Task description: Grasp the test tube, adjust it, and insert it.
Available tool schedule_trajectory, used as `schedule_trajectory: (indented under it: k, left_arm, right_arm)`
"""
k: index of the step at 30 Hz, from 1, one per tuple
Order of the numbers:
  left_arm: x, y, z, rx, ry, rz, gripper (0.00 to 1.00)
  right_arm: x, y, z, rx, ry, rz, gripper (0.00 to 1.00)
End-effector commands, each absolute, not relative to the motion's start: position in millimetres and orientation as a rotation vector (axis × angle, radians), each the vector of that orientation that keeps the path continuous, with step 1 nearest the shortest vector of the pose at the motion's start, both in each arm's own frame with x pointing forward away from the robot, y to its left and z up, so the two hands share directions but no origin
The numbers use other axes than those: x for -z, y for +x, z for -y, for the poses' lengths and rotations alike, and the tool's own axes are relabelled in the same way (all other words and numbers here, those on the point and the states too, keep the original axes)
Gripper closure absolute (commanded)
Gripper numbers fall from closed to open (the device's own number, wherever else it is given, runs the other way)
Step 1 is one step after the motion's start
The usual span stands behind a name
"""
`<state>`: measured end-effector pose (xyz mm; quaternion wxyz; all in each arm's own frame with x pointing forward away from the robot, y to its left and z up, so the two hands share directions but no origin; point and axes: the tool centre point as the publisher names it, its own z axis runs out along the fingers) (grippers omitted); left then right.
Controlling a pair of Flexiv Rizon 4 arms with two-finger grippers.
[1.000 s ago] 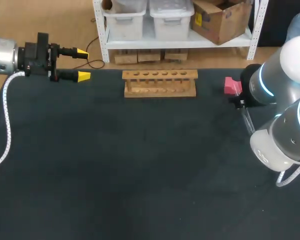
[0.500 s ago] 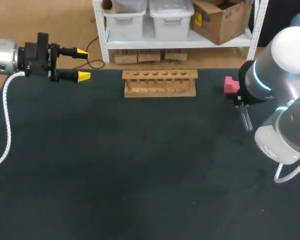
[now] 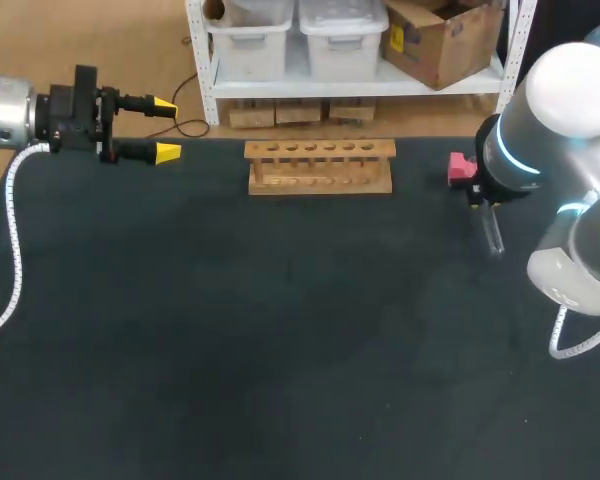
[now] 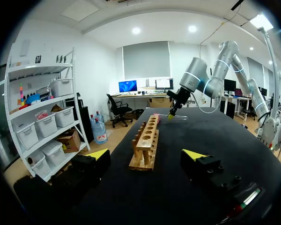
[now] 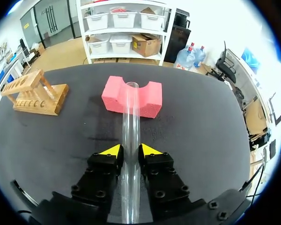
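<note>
A clear glass test tube lies lengthwise between the fingers of my right gripper, which is shut on it. Its open end points at a pink foam block just ahead. From above, the test tube pokes out toward the near side from under my right arm, beside the pink block. The wooden rack with a row of holes stands at the table's far middle. My left gripper hangs open at the far left, holding nothing. Past the rack, the left wrist view shows the tube held level.
The black table stretches wide in front of the rack. A white cable from my left arm trails along the left edge. The rack sits well to the left of the pink block in the right wrist view.
My right arm has swung toward the table's far edge, carrying the tube a little farther back beside the pink block. The left arm has not moved.
</note>
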<state>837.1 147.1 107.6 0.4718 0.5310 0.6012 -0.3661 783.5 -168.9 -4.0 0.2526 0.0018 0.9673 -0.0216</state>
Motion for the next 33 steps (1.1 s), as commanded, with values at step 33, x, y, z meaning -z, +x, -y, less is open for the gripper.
schedule_trajectory:
  k: [33]
  left_arm:
    - [-107,838,-148,0.897,1.301,-1.470,0.00]
  right_arm:
    - [-106,733,72,-0.023,0.059,-2.487,1.00]
